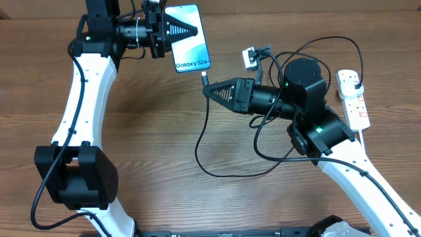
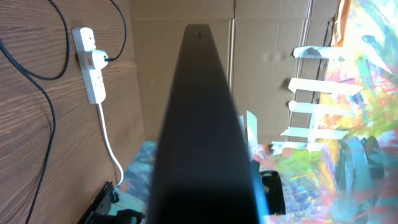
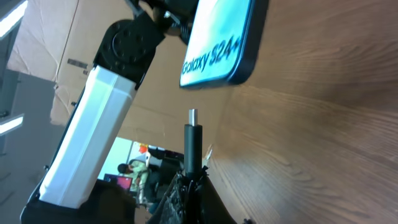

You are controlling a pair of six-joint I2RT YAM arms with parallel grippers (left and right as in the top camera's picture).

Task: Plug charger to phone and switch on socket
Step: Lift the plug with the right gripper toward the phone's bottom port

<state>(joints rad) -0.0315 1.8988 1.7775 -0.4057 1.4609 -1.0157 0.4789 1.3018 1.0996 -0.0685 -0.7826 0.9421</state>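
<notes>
The phone (image 1: 191, 54) is at the upper middle of the frame, with the screen facing up. The left pincer (image 1: 193, 29) is pinching it from the side. The right pincer (image 1: 209, 90) is pressed together on the charger (image 1: 199, 141) near its connector tip (image 3: 193, 118). This tip points at the lower edge of the phone, just beside it and not touching. The socket (image 1: 353, 99) lies at the right edge on the tabletop (image 1: 151, 138), with the black plug (image 1: 356, 81) in it.

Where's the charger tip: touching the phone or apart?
Apart. The right wrist view shows the charger tip pointing at the phone but short of its bottom edge, with a clear strip of background between them.
</notes>
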